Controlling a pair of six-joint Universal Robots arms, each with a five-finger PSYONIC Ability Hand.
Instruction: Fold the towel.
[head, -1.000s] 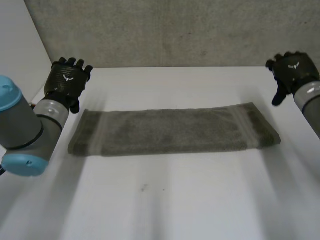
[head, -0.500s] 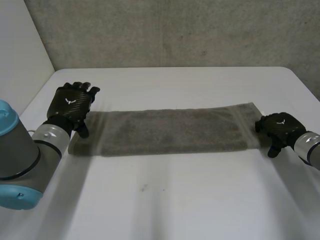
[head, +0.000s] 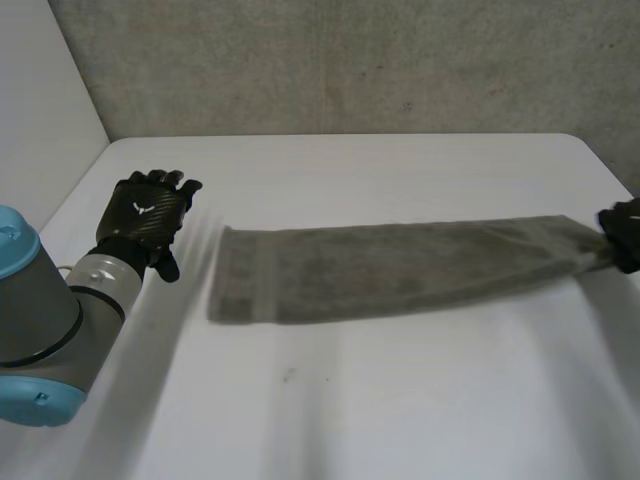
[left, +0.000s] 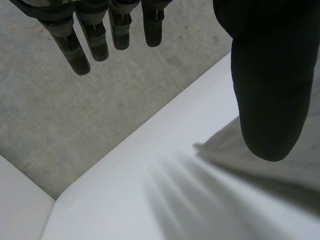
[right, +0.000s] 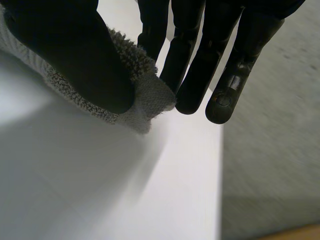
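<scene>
A grey-green towel (head: 400, 268), folded into a long strip, lies across the white table (head: 330, 400). My right hand (head: 624, 234) is at the table's right edge and pinches the towel's right end; in the right wrist view the thumb (right: 75, 55) presses the towel's end (right: 145, 97) against the fingers (right: 197, 60). My left hand (head: 148, 215) hovers left of the towel's left end, fingers straight. In the left wrist view its thumb (left: 270, 85) and fingers (left: 95, 35) are spread above the towel's corner (left: 225, 147), touching nothing.
A grey wall (head: 350, 60) rises behind the table. The table's back left corner (left: 60, 195) lies beyond my left hand. The table's right edge (right: 220, 165) runs just past my right hand's fingertips.
My right hand came down onto the towel's right end, closed on it and pulled it to the right. The whole towel slid right, away from my left hand.
</scene>
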